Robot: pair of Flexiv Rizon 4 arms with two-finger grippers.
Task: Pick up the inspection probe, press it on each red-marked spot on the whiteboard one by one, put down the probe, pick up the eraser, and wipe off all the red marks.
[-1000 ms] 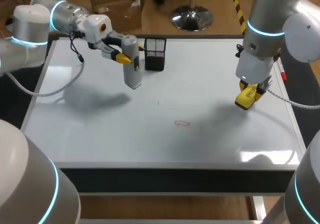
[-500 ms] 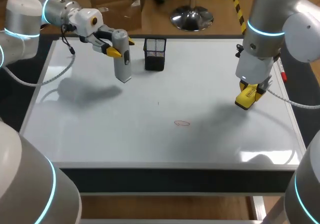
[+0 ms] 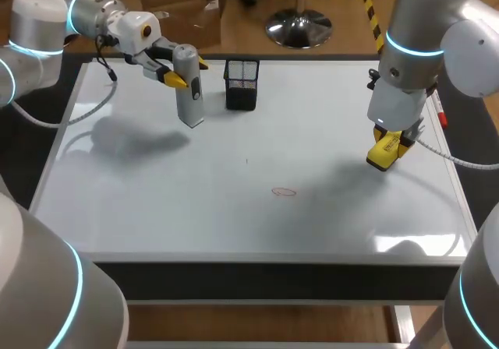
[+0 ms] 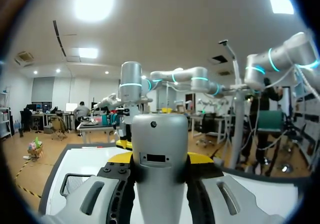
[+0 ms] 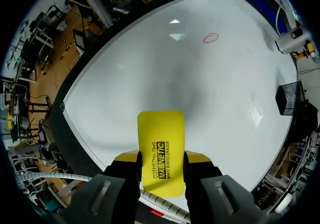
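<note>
— So, from overhead, what lies on the whiteboard (image 3: 156, 201)?
— One red mark (image 3: 284, 192), a small loop near the middle, and a black mesh pen holder (image 3: 241, 84) standing at the back edge. The white surface is glossy, with soft grey shadows under both arms and a bright reflection near the front right corner.
— And the arms?
— The left gripper (image 3: 181, 75) is at the back left, pinching the grey inspection probe (image 3: 188, 88) near its top. The inspection probe hangs roughly upright just beside the pen holder, and its shadow falls apart from its lower end. The right gripper (image 3: 386, 150) is over the right side, fingers down, clamped on the yellow eraser (image 3: 383, 154).
— What does the left wrist camera give?
— The inspection probe (image 4: 160, 159) fills the space between the fingers, with both yellow tips pressed against its sides. Beside the gripper, a corner of the pen holder (image 4: 75, 184) shows on the whiteboard (image 4: 90, 156).
— And the right wrist?
— The eraser (image 5: 161, 154) sticks out ahead from between the two fingers, gripped on both long edges. Under it spreads the whiteboard (image 5: 165, 69), with a broad grey shadow across its middle. The red mark (image 5: 210, 37) lies well ahead of the eraser, and the pen holder (image 5: 289, 98) stands off at the far side.
</note>
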